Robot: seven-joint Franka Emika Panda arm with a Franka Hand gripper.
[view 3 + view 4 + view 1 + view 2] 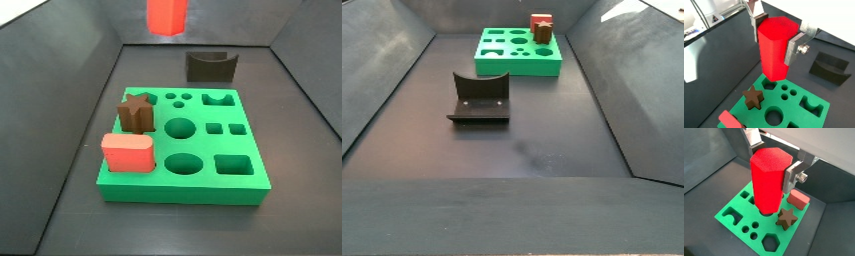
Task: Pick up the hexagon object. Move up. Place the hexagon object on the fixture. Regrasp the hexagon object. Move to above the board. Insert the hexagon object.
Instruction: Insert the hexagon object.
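My gripper [775, 42] is shut on the hexagon object [773, 50], a matte red prism held upright between the silver fingers [794, 49]. It hangs above the green board [799, 119], its lower end over the board's end nearest the fixture [829, 67]. Both wrist views show the grip; the gripper [773, 170], the prism [769, 183] and the board [741, 205] show there too. In a side view the prism [167, 15] is high above the board [207, 145]. The gripper itself is out of both side views.
A brown star piece [135, 112] and a salmon-pink block [128, 153] stand in the board. Dark walls enclose the floor. The fixture [478, 100] stands on the floor apart from the board [509, 62].
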